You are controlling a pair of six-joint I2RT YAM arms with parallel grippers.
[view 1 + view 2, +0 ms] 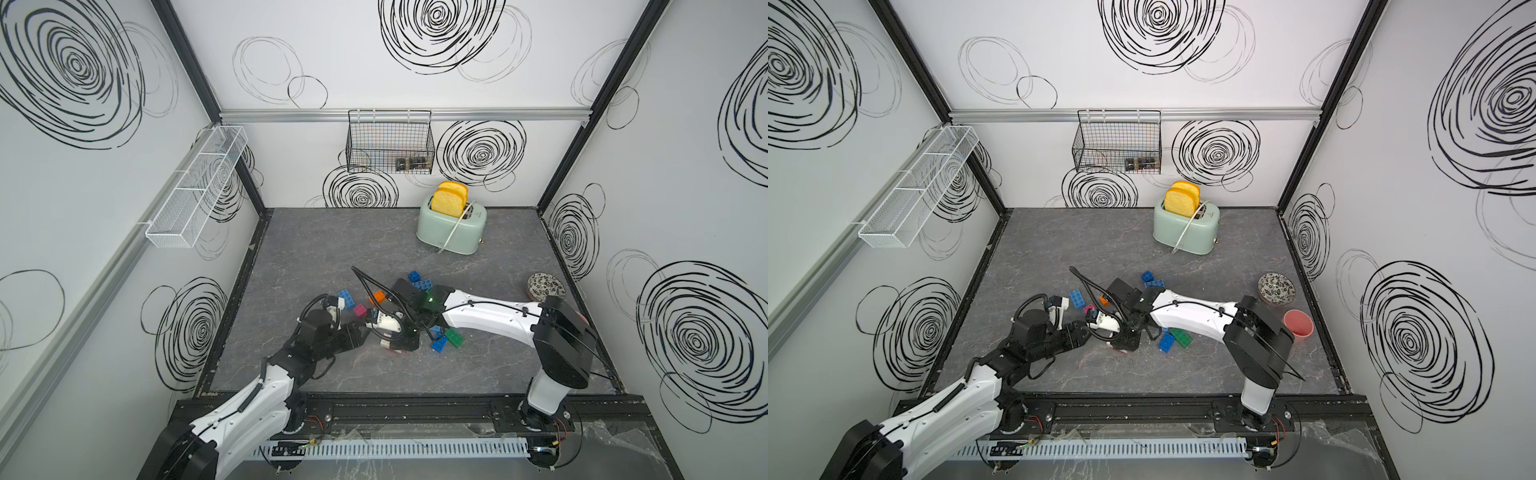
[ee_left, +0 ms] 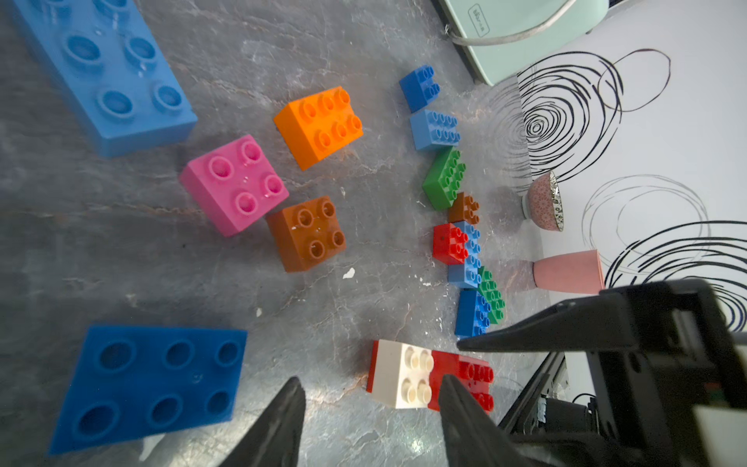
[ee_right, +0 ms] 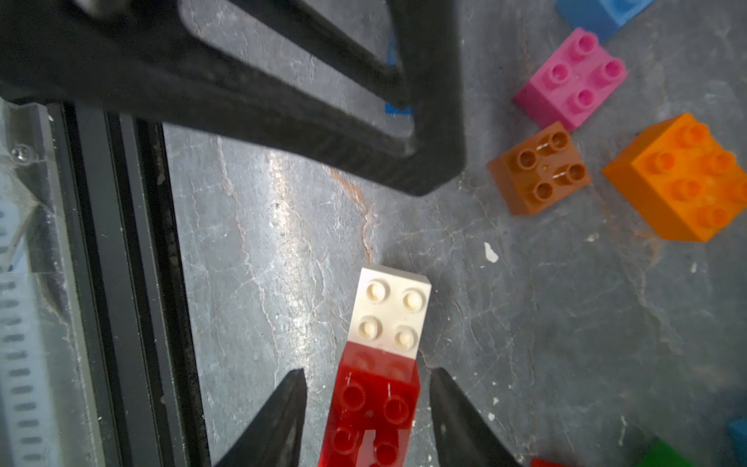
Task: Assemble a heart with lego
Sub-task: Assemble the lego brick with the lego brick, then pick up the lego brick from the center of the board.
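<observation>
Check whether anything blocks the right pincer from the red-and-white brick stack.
Nothing visible does. The right pincer straddles the red brick, jaws open, a gap each side; the white brick is stacked on it. The left pincer hangs nearby, clear of both.

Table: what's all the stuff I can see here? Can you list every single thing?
table: one; grey, marbled; under everything
loose lego bricks: about thirteen; blue, green, red, brown, pink, orange; scattered mid-table
red brick: one; red, oblong; front-middle of table
white brick: one; white; sitting on one end of the red brick
toaster: one; mint green; back of table
bread slices: two; yellow; standing in the toaster
bowl: one; patterned; table's right edge
cup: one; pink; beside the bowl
wire basket: one; black; hung at the back
mesh rack: one; white; hung at the left
left gripper: one; black; open, empty
right gripper: one; black; open around the red brick
</observation>
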